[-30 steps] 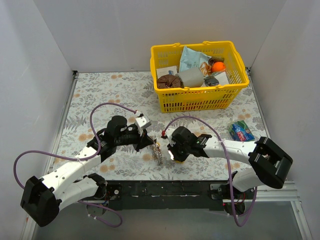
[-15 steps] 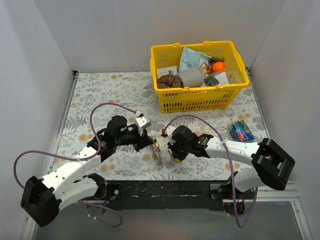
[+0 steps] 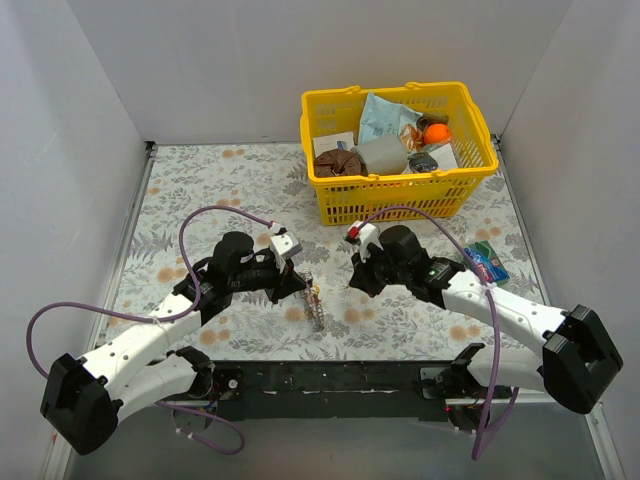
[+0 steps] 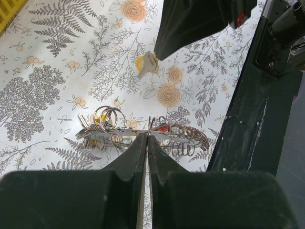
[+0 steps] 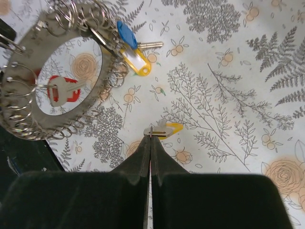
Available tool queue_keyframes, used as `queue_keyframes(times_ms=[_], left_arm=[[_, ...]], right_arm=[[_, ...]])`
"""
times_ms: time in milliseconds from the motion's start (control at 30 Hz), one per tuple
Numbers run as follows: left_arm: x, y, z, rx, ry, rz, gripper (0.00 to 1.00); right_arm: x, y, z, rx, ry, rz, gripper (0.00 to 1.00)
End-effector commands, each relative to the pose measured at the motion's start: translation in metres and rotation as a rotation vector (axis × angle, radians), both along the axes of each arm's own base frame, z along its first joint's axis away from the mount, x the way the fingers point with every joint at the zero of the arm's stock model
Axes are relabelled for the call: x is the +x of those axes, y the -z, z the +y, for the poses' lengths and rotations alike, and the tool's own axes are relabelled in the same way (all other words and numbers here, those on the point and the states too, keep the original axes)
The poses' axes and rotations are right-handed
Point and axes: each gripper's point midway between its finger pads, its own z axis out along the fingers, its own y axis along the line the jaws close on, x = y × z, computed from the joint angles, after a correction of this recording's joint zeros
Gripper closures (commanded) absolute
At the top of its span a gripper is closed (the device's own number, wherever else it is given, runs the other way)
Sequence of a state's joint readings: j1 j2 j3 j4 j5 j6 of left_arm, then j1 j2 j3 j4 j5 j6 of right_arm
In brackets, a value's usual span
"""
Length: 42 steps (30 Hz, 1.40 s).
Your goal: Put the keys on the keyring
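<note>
My left gripper [image 4: 147, 136] is shut on the edge of the keyring [image 4: 128, 134], holding it upright and edge-on just above the table. The keyring [image 5: 29, 40] is a wide silver band lined with small split rings. A red-headed key [image 5: 64, 93] hangs in its opening, and a blue key [image 5: 126, 34] and a yellow tag [image 5: 136, 62] hang at its far rim. My right gripper [image 5: 150, 138] is shut on a small yellow-headed key [image 5: 164, 129], held in the air apart from the ring. In the top view the right gripper [image 3: 355, 278] is right of the keyring [image 3: 316, 310].
A yellow basket [image 3: 385, 95] full of odds and ends stands at the back right. A blue packet [image 3: 484, 262] lies near the right arm. The black base rail [image 3: 330, 378] runs along the table's near edge, close in front of the keyring.
My right gripper closed on the yellow key beside the ring, then rose and moved toward the basket with it. The left gripper and keyring stayed put.
</note>
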<state>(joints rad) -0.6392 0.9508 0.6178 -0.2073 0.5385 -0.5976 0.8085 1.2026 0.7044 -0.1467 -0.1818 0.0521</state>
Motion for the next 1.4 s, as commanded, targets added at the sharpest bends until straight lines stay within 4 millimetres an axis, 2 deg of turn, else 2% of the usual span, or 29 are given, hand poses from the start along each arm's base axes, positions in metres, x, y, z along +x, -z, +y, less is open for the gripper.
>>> queue_keyframes(times_ms=[0,333,767,1067,1367], left_arm=[[0.001,-0.022,-0.004,-0.040,0.022,-0.065,1.00],[0.001,-0.021,-0.006,-0.036,0.037,-0.063,1.00],[-0.001,-0.020,-0.009,-0.041,0.060,-0.054,1.00],[-0.002,-0.021,-0.011,-0.048,0.071,-0.050,1.00],[-0.002,-0.021,-0.013,-0.053,0.080,-0.046,1.00]], right_arm=[[0.003,-0.052,0.015,0.183,-0.146,-0.121,0.99],[-0.018,-0.102,0.025,0.324,-0.371,-0.240,0.99],[-0.019,-0.100,0.031,0.321,-0.440,-0.207,0.99],[-0.016,-0.103,0.046,0.320,-0.515,-0.163,0.99],[-0.029,-0.098,0.066,0.314,-0.610,-0.120,0.99]])
